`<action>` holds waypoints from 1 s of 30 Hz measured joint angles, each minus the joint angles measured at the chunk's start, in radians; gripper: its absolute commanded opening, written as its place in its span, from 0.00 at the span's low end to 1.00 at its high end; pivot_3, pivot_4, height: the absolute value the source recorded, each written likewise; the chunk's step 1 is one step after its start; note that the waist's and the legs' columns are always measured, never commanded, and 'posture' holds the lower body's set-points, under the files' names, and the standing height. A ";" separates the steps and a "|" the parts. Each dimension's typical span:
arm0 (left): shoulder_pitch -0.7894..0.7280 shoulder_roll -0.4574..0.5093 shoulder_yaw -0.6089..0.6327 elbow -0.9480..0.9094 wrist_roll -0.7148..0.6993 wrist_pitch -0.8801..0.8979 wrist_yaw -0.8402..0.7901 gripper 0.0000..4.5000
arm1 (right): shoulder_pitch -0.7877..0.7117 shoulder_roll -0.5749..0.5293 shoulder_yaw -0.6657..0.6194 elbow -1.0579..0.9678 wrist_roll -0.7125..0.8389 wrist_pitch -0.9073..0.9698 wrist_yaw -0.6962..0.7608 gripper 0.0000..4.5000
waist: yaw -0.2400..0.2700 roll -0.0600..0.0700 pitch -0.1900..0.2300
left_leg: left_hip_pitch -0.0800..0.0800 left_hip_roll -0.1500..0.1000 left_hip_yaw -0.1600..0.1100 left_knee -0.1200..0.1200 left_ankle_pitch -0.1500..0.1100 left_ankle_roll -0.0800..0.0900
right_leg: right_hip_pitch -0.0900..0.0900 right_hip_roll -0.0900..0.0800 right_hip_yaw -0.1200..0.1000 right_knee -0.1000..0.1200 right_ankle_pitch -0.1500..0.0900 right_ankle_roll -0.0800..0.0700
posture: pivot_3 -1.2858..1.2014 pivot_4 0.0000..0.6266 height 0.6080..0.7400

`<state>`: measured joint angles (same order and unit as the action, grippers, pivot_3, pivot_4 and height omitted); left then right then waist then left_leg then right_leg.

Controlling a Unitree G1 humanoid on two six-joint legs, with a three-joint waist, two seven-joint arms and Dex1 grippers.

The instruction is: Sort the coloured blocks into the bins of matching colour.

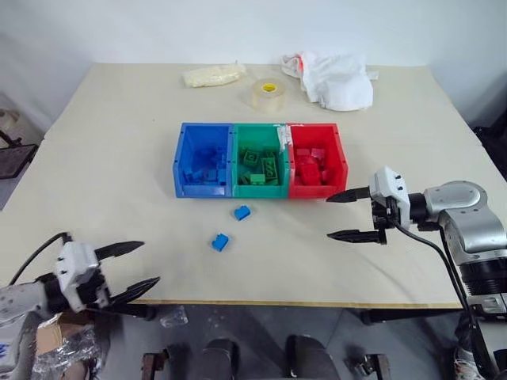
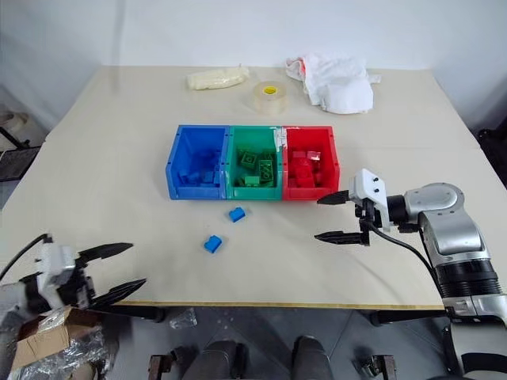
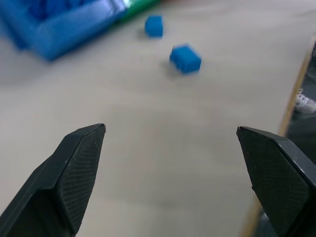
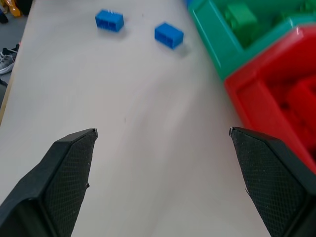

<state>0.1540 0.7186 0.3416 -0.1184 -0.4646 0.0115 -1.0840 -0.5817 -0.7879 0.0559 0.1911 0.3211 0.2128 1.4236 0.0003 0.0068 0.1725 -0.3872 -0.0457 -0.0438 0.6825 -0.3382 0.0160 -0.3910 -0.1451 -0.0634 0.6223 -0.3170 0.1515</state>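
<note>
Three joined bins stand mid-table: the blue bin (image 1: 184, 162), the green bin (image 1: 259, 186) and the red bin (image 1: 341, 162), each holding several blocks of its own colour. Two blue blocks lie loose on the table in front of them, one (image 1: 242, 212) near the green bin and another (image 1: 219, 242) closer to me. My left gripper (image 1: 135, 269) hangs open and empty at the table's near-left edge, pointing toward the blocks. My right gripper (image 1: 339, 215) is open and empty, just in front and right of the red bin, pointing left.
A clear tape roll (image 1: 268, 94), a white cloth (image 1: 337, 79) and a pale bag (image 1: 212, 75) lie at the back of the table. Its front edge (image 1: 277, 303) runs just beyond my left gripper.
</note>
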 measured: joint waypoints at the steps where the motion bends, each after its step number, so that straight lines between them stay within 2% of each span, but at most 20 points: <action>1: -0.023 -0.010 -0.034 -0.017 0.019 0.009 0.023 1.00 | 0.001 0.002 0.000 -0.003 0.001 0.004 -0.006 1.00 | 0.000 0.000 0.000 | 0.000 0.000 0.000 0.000 0.000 0.000 | 0.000 0.000 0.000 0.001 0.000 0.000 | 0.52 0.24 1.00; 8: -0.222 -0.096 -0.271 -0.040 0.182 0.094 0.182 1.00 | 0.052 0.004 -0.024 -0.062 0.009 0.015 -0.057 1.00 | -0.001 0.000 0.000 | 0.000 0.000 0.001 0.000 0.000 0.000 | 0.000 0.001 -0.001 0.004 0.000 0.000 | 0.52 0.24 1.00; 13: -0.331 -0.129 -0.382 0.048 0.283 0.113 0.231 1.00 | 0.096 0.006 -0.035 -0.115 0.020 0.030 -0.103 1.00 | -0.002 0.000 0.000 | 0.000 0.000 0.001 0.000 0.000 0.000 | -0.001 0.002 -0.001 0.004 0.000 0.000 | 0.52 0.24 1.00; 16: -0.360 -0.128 -0.410 0.062 0.309 0.097 0.222 0.88 | 0.115 0.005 -0.041 -0.135 0.023 0.034 -0.127 1.00 | -0.001 0.000 0.000 | 0.000 0.001 0.001 0.000 0.000 0.000 | 0.000 0.003 -0.001 0.004 0.000 0.000 | 0.52 0.24 1.00; 24: -0.367 -0.113 -0.432 0.077 0.308 0.077 0.192 0.35 | 0.168 0.005 -0.068 -0.190 0.043 0.051 -0.172 1.00 | 0.001 0.000 0.000 | 0.001 0.001 0.001 0.001 0.000 0.000 | 0.001 0.003 -0.001 0.004 0.000 0.000 | 0.52 0.24 1.00; 30: -0.379 -0.121 -0.376 0.086 0.306 0.107 0.264 0.34 | 0.172 0.005 -0.068 -0.190 0.044 0.052 -0.191 1.00 | 0.000 0.000 0.000 | 0.000 0.002 0.001 0.001 0.000 0.000 | 0.000 0.003 -0.001 0.004 0.000 0.000 | 0.52 0.24 1.00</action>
<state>-0.2248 0.5974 -0.0345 -0.0319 -0.1586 0.1185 -0.8198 -0.4092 -0.7828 -0.0121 0.0013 0.3647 0.2644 1.2329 0.0002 0.0066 0.1726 -0.3869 -0.0440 -0.0428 0.6839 -0.3379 0.0162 -0.3908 -0.1417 -0.0641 0.6260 -0.3169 0.1518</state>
